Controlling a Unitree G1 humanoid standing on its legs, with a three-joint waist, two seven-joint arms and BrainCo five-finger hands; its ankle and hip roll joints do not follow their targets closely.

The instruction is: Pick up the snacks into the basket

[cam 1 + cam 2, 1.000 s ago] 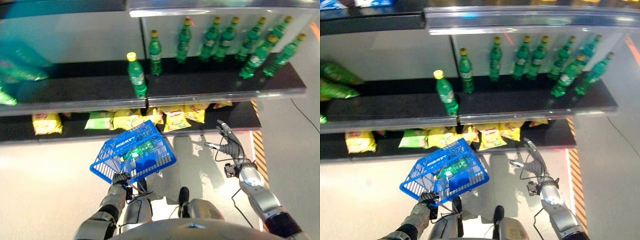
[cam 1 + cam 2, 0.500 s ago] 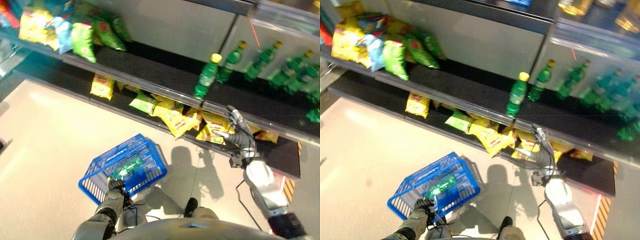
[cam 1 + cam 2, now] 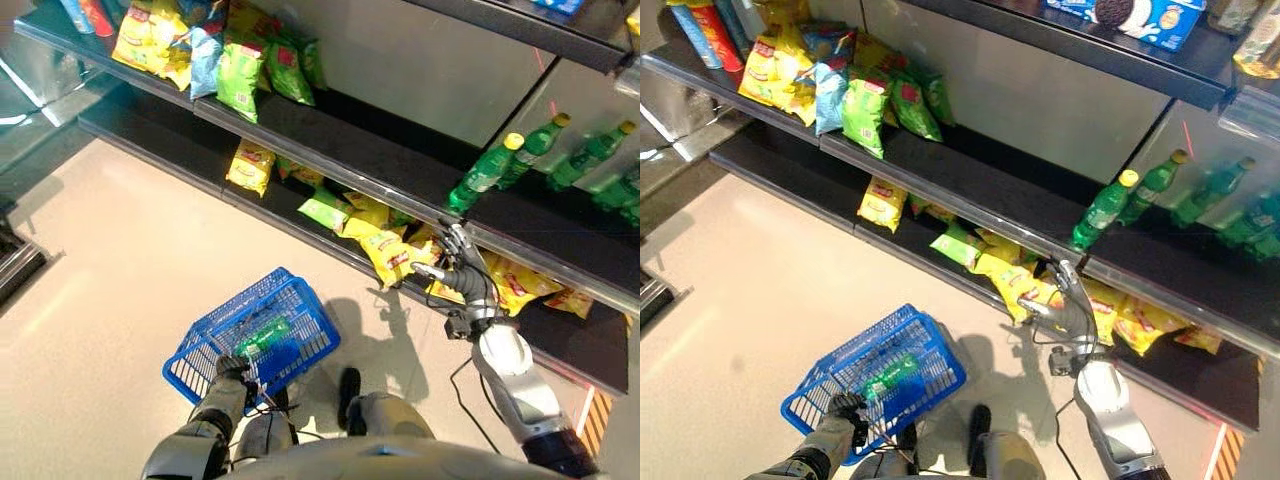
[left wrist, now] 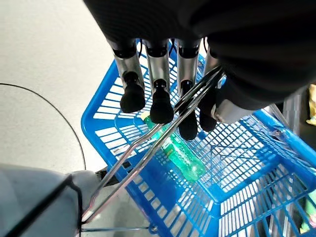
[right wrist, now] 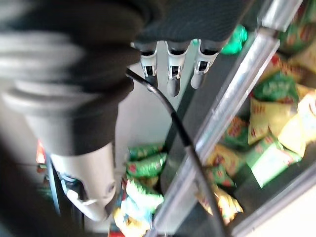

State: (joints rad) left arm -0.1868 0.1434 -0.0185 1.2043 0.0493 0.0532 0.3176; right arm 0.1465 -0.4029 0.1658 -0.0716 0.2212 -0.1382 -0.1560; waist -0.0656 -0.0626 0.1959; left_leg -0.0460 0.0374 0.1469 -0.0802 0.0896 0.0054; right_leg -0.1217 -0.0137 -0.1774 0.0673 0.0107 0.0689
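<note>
Left hand (image 4: 163, 98) curled round the wire handle (image 4: 148, 143) of blue basket (image 3: 300, 330); green bottle (image 4: 180, 155) inside. Right hand (image 3: 462, 275) spread, just before yellow snack bags (image 3: 385, 255).

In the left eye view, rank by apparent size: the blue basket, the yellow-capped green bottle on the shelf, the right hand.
1. blue basket, clearly largest.
2 and 3. right hand and yellow-capped green bottle look alike; the hand seems nearer the camera, so I won't rank them.

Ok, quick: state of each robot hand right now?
Left robot hand: shut on the basket handle.
Right robot hand: open, holding nothing, by the snack shelf.
</note>
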